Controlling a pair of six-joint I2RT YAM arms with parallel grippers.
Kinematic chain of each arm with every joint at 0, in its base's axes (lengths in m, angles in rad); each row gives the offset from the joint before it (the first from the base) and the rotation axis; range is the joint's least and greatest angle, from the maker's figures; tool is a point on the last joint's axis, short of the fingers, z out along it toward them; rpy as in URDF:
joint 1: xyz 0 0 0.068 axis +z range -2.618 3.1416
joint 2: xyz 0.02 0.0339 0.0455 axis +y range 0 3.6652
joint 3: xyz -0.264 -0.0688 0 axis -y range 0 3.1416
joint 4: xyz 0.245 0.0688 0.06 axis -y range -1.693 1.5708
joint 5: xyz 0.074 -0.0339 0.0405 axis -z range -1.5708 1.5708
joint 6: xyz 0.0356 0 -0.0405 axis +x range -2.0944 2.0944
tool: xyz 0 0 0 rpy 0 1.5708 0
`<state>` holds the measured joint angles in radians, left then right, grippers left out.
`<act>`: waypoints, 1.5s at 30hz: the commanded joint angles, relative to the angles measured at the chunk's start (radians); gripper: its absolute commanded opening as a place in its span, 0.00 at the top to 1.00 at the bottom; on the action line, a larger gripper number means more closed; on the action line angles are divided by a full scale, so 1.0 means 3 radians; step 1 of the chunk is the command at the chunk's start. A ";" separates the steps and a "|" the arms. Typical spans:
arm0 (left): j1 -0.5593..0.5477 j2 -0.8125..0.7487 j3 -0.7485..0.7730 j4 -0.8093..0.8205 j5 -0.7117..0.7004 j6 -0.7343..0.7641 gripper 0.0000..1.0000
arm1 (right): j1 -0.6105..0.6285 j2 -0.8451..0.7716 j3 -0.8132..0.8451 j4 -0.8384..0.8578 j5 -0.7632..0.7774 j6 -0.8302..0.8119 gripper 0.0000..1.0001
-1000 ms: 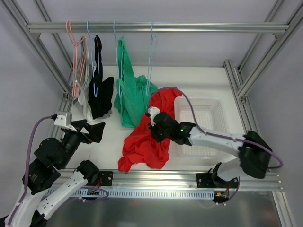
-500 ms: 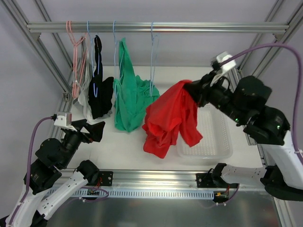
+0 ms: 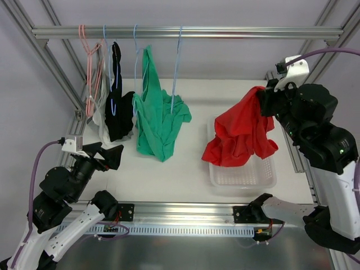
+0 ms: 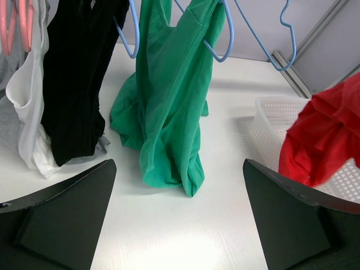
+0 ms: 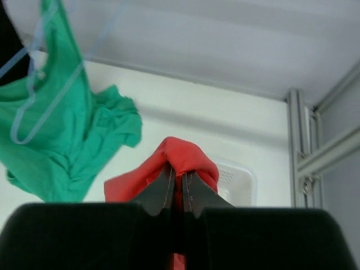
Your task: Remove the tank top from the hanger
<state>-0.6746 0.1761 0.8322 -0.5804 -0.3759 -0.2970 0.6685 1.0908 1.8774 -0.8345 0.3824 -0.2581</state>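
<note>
My right gripper [image 3: 262, 100] is shut on the red tank top [image 3: 241, 134] and holds it in the air above the white basket [image 3: 242, 179]. In the right wrist view the red cloth [image 5: 185, 160] bunches over my closed fingertips [image 5: 179, 175]. The blue hanger [image 3: 175, 67] it came from hangs bare on the rail. The red top also shows at the right of the left wrist view [image 4: 323, 140]. My left gripper [image 3: 107, 154] is open and empty, low at the left, facing the green top [image 4: 169, 95].
A green top [image 3: 157, 121], a black top [image 3: 117, 107] and a white garment [image 3: 98, 121] hang on hangers from the rail [image 3: 185, 32]. A pink hanger [image 3: 89, 50] hangs at the far left. Frame posts stand at both sides.
My right arm has lifted the red top off the table, swung it up and right, and now holds it over the basket. The blue hanger swings free. The left arm has not moved.
</note>
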 commanded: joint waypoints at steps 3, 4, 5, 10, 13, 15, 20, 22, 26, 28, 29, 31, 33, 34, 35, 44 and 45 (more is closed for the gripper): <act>-0.0021 -0.0014 -0.0013 0.0130 -0.0030 0.0044 0.01 | -0.0658 -0.0174 -0.0612 0.0255 -0.0175 0.0144 1.00; -0.0021 -0.0009 -0.0013 0.0130 -0.0015 0.0044 0.01 | -0.0750 -0.0185 -0.0704 0.0286 -0.0150 0.0190 1.00; -0.0021 0.0001 -0.0018 0.0130 -0.0010 0.0039 0.01 | -0.0958 -0.0180 -0.0796 0.0296 -0.0241 0.0216 1.00; -0.0021 0.0088 0.0038 0.0130 0.0031 -0.0022 0.01 | -0.1257 -0.0128 -0.1619 0.0613 -0.0763 0.0395 1.00; -0.0021 0.0276 0.0268 0.0104 0.0021 -0.0007 0.01 | -0.1257 -0.0123 -0.2114 0.0853 -0.0922 0.0553 1.00; -0.0021 0.0521 0.0522 0.0079 -0.0030 -0.0033 0.01 | -0.1252 -0.0108 -0.2386 0.1087 -0.0932 0.0655 1.00; -0.0021 0.1360 0.1371 -0.0227 -0.0168 -0.0161 0.01 | -0.1303 0.0147 -0.3025 0.1319 -0.0866 0.0839 0.98; -0.0021 0.1846 0.1898 -0.0401 -0.0352 -0.0171 0.01 | -0.1318 0.0199 -0.3108 0.1335 -0.0795 0.0982 0.70; -0.0027 0.2495 0.2624 -0.0601 -0.0454 -0.0038 0.01 | -0.1349 0.0118 -0.3007 0.0957 -0.0462 0.1136 0.01; -0.0001 0.2874 0.3059 -0.0739 -0.0577 0.0094 0.01 | -0.1344 -0.0173 -0.2818 0.0706 -0.0431 0.1131 0.00; 0.0024 0.3001 0.3192 -0.0790 -0.0588 0.0141 0.01 | -0.1349 -0.0301 -0.2766 0.0630 -0.0436 0.1121 0.01; 0.0131 0.3309 0.3525 -0.0872 -0.0476 0.0233 0.01 | -0.1344 -0.0700 -0.2618 0.0578 -0.0512 0.1085 0.00; 0.0397 0.3538 0.3719 -0.0893 -0.0267 0.0279 0.01 | -0.1344 -0.1031 -0.2556 0.0588 -0.0660 0.1044 0.01; 0.0489 0.3605 0.3781 -0.0903 -0.0033 0.0299 0.02 | -0.1344 -0.1109 -0.2551 0.0613 -0.0894 0.1014 0.00; 0.0601 0.3672 0.3867 -0.0898 0.0066 0.0320 0.03 | -0.1349 -0.1171 -0.2551 0.0639 -0.1023 0.0978 0.00; 0.0847 0.4434 0.4410 -0.0903 0.0527 0.0550 0.26 | -0.1344 -0.1172 -0.2745 0.0899 -0.2138 0.1065 0.00; 0.0883 0.4520 0.4420 -0.0898 0.0649 0.0535 0.27 | -0.1344 -0.1166 -0.2766 0.0930 -0.2210 0.1095 0.01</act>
<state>-0.4473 1.4952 2.1063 -0.8467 -0.2691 -0.1677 0.2687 0.7219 1.0721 -0.6086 -0.1299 0.0460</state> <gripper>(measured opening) 0.740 0.993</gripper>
